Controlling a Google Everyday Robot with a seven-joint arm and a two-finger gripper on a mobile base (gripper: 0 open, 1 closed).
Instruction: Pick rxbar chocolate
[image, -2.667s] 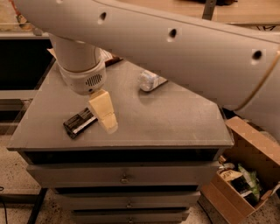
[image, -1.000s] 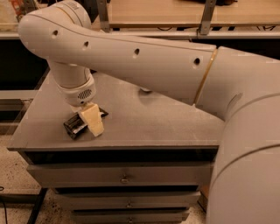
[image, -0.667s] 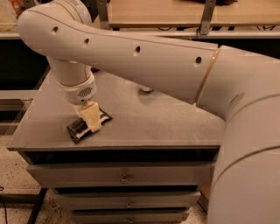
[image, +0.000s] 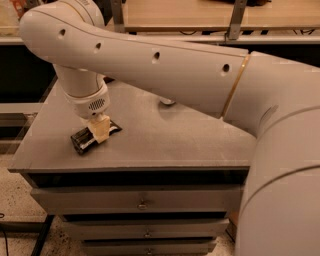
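Wooden shelving (image: 175, 15) runs across the back of the room, and in front of it a grey surface (image: 170, 142) tops a stack of drawers (image: 142, 202).

From the camera view, our arm (image: 160, 65) sweeps in from the right and bends down over the left of the surface. There the end effector (image: 98, 129) sits right on the chocolate bar (image: 81, 141). The bar lies flat near the front left corner, skewed to the edge, with its dark wrapper showing on either side of the tan tip. The end effector has just closed on the bar. A small pale object (image: 167, 102) peeks out from under the arm further back, well apart from the bar, and is not our concern.

We judge that we are at the grasp itself. To do it well, we should grip across the bar's short width, centred along its length. The bar is flat and offers little height, so we want the tip low against the surface as we grip. We should also keep the pressure gentle so the slick wrapper does not skid toward the near edge. The lift should be straight up and slow. If one end droops as it rises, the hold is off centre.
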